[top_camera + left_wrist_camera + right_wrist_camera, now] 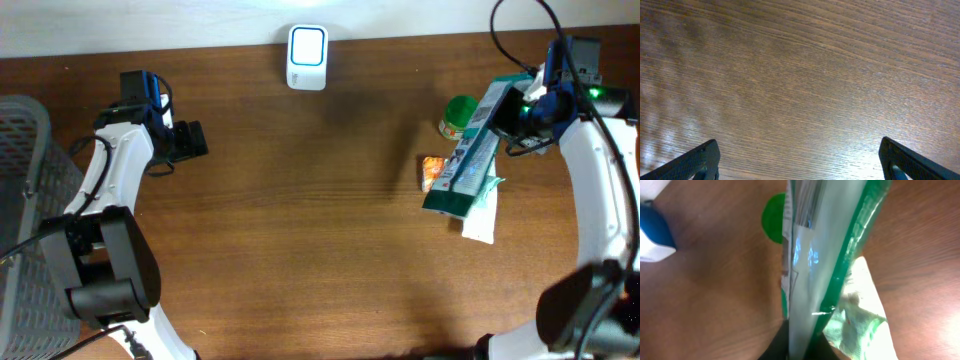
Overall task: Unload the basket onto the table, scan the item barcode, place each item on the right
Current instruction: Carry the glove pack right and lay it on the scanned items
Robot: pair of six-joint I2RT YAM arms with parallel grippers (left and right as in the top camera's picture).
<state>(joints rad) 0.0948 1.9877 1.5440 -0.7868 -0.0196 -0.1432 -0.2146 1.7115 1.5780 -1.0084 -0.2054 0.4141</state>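
Note:
A long green-and-white packet (468,160) hangs slanted at the right of the table, its upper end pinched in my right gripper (522,108). In the right wrist view the packet (825,255) runs straight out from between the dark fingers of that gripper (805,347), which are shut on its edge. The white and blue scanner (307,58) stands at the table's far edge, well left of the packet, and its corner (652,235) shows at the left of the right wrist view. My left gripper (192,140) hovers wide open at the far left over bare wood (800,162).
A green-lidded tub (458,115) sits by the packet's upper end. A small orange packet (431,172) lies left of the packet, and a white-green pouch (482,210) lies under its lower end. A grey mesh basket (25,200) stands at the left edge.

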